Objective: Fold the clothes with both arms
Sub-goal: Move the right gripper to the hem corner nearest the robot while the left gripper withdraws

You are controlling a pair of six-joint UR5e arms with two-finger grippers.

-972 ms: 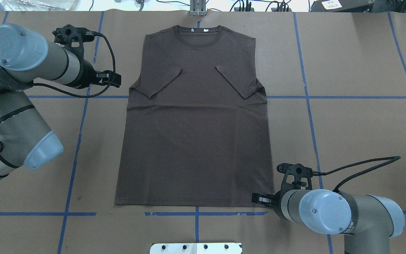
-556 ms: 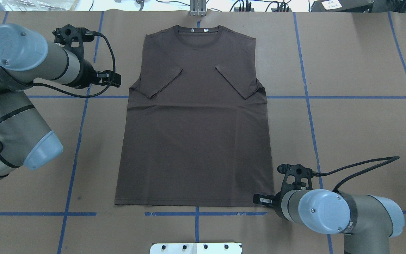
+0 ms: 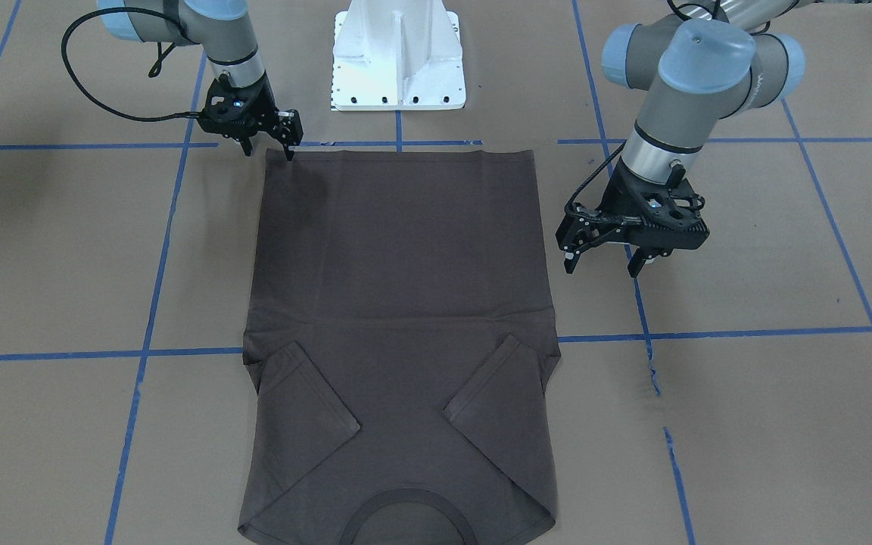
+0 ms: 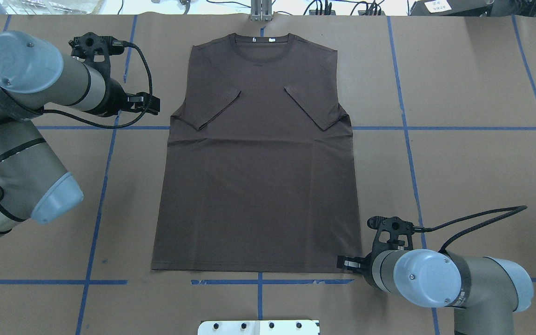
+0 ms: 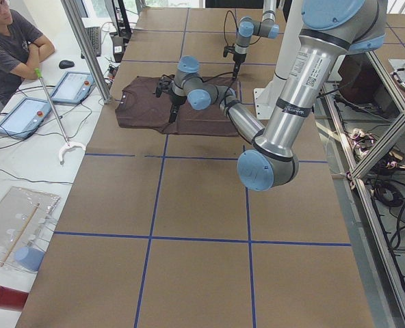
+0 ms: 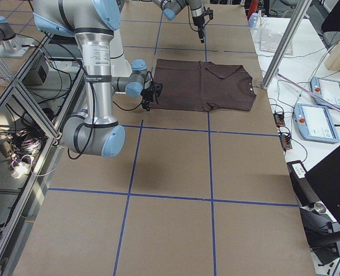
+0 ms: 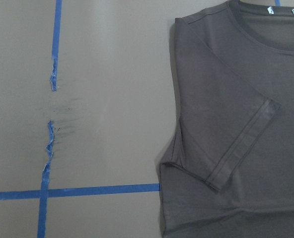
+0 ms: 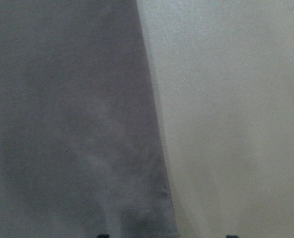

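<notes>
Right arm (image 4: 417, 279) edged rightward; jaws wide at thin knit T-shirt's (image 4: 258, 186) hem corner; left arm's (image 4: 40, 79) jaws wide.

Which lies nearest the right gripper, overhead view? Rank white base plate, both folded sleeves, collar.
1. The white base plate, near edge, nearest the right gripper.
2. The sleeve on the right arm's side.
3. The sleeve on the left arm's side.
4. The collar, far edge.

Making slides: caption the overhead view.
Dark brown short-sleeved T-shirt flat, sleeves folded inward; right gripper at hem corner, left gripper beside one sleeve.
</notes>
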